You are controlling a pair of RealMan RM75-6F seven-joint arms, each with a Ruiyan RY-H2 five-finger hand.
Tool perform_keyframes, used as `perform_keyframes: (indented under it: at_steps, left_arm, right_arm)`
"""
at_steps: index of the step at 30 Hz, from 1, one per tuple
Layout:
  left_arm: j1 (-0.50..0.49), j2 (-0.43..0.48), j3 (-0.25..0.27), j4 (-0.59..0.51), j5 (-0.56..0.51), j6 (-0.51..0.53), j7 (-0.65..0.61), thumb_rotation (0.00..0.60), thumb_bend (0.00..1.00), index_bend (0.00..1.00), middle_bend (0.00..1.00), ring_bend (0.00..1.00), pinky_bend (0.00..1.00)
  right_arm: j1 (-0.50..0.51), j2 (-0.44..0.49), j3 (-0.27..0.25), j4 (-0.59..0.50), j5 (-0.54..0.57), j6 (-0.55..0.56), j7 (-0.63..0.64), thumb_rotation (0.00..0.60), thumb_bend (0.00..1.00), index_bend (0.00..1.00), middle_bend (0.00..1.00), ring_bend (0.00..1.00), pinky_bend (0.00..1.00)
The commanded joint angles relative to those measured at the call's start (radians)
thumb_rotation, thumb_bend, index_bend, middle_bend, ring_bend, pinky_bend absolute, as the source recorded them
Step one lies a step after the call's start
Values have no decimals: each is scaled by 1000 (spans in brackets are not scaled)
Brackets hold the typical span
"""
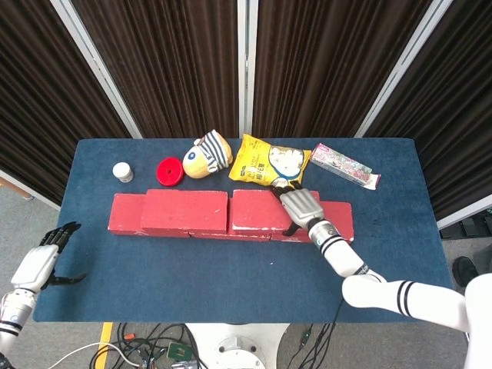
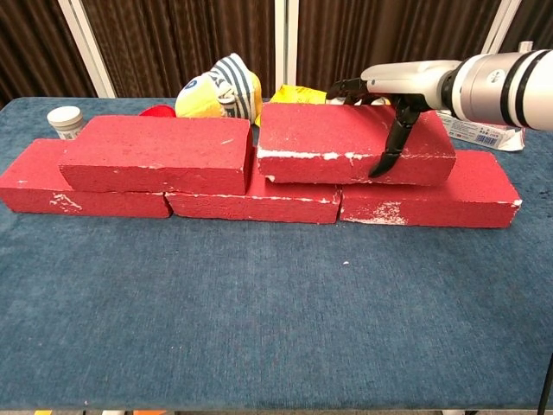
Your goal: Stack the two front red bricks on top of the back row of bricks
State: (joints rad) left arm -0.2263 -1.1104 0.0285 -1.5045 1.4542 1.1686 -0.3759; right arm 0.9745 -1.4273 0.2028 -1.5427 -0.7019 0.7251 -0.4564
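Right hand grips upper right brick above back row.

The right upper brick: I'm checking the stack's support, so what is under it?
The right upper brick, held by the right hand, is just above the middle bottom brick and right bottom brick, spanning their joint.
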Motion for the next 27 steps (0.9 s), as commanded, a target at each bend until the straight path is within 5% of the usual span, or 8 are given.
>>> perform_keyframes:
  at_steps: [1,27]
  left_arm:
    - [-2,-4,2,10,1,-6,-15,600,126,3,0,0,0]
    - [-3,-17,3,40,9,-10,-57,600,126,3,0,0,0]
  right_arm:
    - [15,-9,-11,11,19,4,-7,600,56,0,283,152,0]
    - [66,-51,-55,43,77,32,11,600,57,0,283,151,0]
